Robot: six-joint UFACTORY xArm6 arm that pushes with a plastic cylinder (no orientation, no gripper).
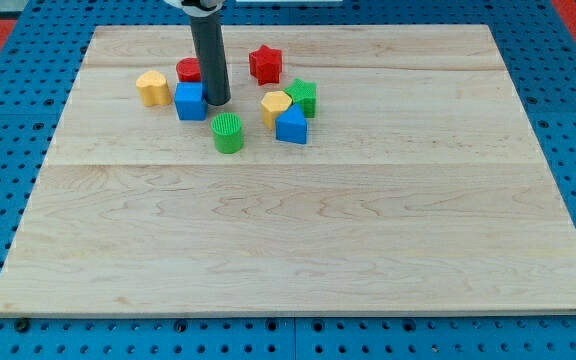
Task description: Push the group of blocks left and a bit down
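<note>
One dark rod comes straight down from the view's top, and my tip (217, 103) rests on the wooden desk (298, 230) with no jaws to open or close. It touches the right side of the blue cube (190, 101), just right of the red cylinder (189, 70). The yellow block (152, 88) lies farther left; the green cylinder (228, 132) sits below. The red star (265, 64), yellow hexagon (275, 107), green star (302, 97) and blue wedge (292, 126) cluster right.
</note>
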